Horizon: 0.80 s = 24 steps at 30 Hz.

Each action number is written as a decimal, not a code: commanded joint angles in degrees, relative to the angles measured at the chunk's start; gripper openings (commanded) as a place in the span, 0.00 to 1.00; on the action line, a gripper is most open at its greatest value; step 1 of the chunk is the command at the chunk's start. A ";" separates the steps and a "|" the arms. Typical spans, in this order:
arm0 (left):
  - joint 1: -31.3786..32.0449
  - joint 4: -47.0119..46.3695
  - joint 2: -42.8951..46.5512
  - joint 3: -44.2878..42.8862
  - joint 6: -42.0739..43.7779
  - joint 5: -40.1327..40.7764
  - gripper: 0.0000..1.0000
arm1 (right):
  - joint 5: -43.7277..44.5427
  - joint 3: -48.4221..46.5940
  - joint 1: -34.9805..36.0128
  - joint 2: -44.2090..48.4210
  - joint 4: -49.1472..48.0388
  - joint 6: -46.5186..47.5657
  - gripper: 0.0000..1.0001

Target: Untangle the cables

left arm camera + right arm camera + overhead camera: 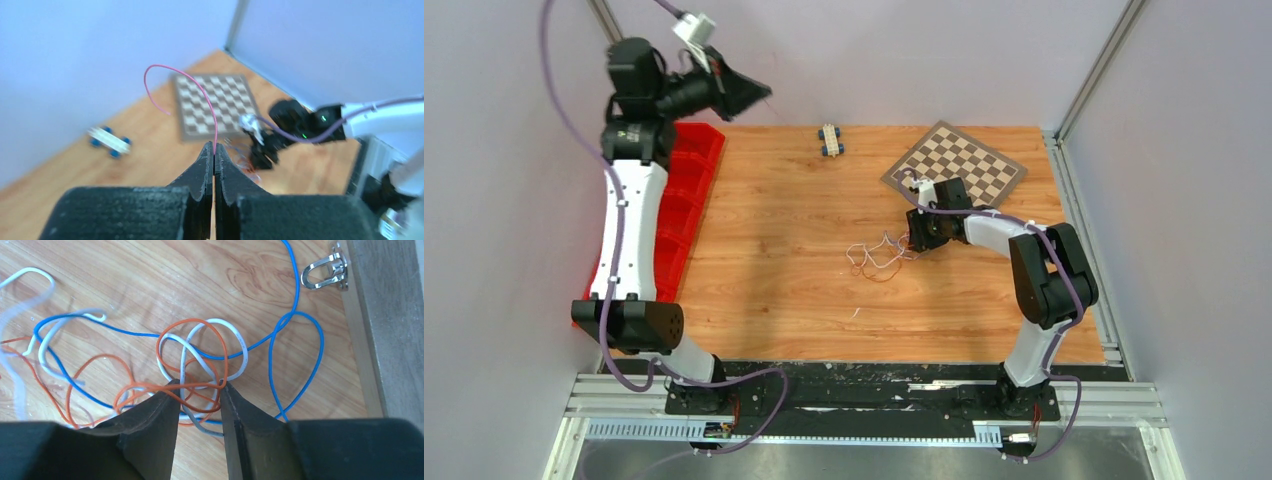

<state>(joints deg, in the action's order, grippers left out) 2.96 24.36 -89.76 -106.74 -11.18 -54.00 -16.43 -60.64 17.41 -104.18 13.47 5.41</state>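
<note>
Cables (879, 256) mid-table; right tool (200, 387) astride them

Glossy cables (186, 357), wood-grain table (125, 270), shiny metal clasp (336, 266)

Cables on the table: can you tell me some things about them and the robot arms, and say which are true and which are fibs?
1. The left fingers are pinched shut on a thin red cable. True.
2. The checkerboard lies at the near left corner. False: it lies at the far right of the table.
3. The right fingers sit on either side of the cable knot. True.
4. The red bin is beside the right arm. False: it is at the table's left edge, by the left arm.
</note>
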 commanded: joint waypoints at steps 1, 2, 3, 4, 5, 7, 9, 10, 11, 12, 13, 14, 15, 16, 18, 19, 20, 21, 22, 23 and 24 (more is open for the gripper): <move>-7.19 1.58 -1.05 -13.56 -2.84 -0.24 0.00 | 2.18 -1.41 -0.90 -1.19 2.79 2.07 0.38; -8.20 1.49 -1.76 -17.47 -3.08 0.55 0.00 | 2.19 -1.41 -1.03 -1.23 2.99 2.34 0.38; -9.89 1.24 -2.01 -19.13 -3.22 2.95 0.00 | 2.19 -1.33 -1.09 -1.28 3.22 2.52 0.38; -10.73 0.83 -2.27 -21.91 -3.18 4.39 0.00 | 2.23 -1.26 -1.17 -1.24 3.41 2.77 0.38; -12.46 -0.46 -2.27 -22.85 -3.09 7.45 0.00 | 2.23 -1.11 -1.28 -1.19 3.63 2.95 0.38; -15.10 -2.95 -2.31 -24.89 -3.73 11.64 0.00 | 2.35 -0.90 -1.53 -1.20 3.91 3.47 0.38; -17.32 -4.58 -2.77 -26.68 -4.10 15.10 0.00 | 2.28 -0.80 -1.78 -1.20 4.37 3.77 0.38; -18.46 -4.89 -3.07 -27.67 -3.38 16.44 0.00 | 2.25 -0.79 -1.79 -1.13 4.58 3.93 0.38; -19.06 -5.96 -3.15 -27.88 -3.09 19.16 0.00 | 2.27 -0.79 -1.77 -1.21 4.73 4.10 0.38; -20.30 -6.85 -3.26 -28.10 -3.09 20.28 0.00 | 2.32 -0.86 -1.83 -1.32 5.00 4.21 0.38; -20.86 -8.36 -3.38 -28.36 -3.12 22.41 0.00 | 2.31 -0.97 -1.92 -1.39 5.06 4.25 0.38; -21.56 -8.80 -4.02 -29.34 -2.57 23.89 0.00 | 2.24 -1.08 -1.87 -1.52 5.29 4.26 0.38; -21.76 -8.76 -4.86 -30.64 -1.93 24.40 0.00 | 2.15 -1.26 -1.93 -1.65 5.41 4.21 0.38; -22.05 -8.57 -5.19 -30.99 -0.49 25.26 0.00 | 2.04 -1.50 -1.98 -1.72 5.52 4.13 0.38; -22.44 -9.07 -5.70 -30.32 0.80 25.81 0.00 | 1.72 -2.11 -2.01 -2.04 5.88 4.08 0.38; -22.55 -9.38 -5.67 -28.73 1.07 26.28 0.00 | 1.60 -2.57 -1.99 -2.26 6.06 4.04 0.38; -23.00 -9.98 -5.73 -27.75 1.44 27.14 0.00 | 1.53 -2.80 -1.95 -2.45 6.18 4.00 0.38; -23.26 -10.31 -5.90 -26.07 1.43 27.52 0.00 | 1.40 -3.31 -1.97 -2.62 6.35 4.00 0.38; -24.01 -10.63 -6.10 -25.41 1.08 28.44 0.00 | 1.34 -3.72 -1.99 -2.76 6.63 3.93 0.38; -24.43 -10.73 -6.68 -24.63 0.63 28.96 0.00 | 1.31 -4.10 -2.01 -2.94 6.81 3.91 0.39; -25.53 -11.11 -6.98 -24.33 -0.55 29.59 0.00 | 1.19 -4.47 -2.03 -3.03 6.99 3.79 0.39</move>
<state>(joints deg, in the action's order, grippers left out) -19.70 16.38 -95.42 -132.75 -11.35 -28.84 -16.21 -63.11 15.92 -105.14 17.72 8.67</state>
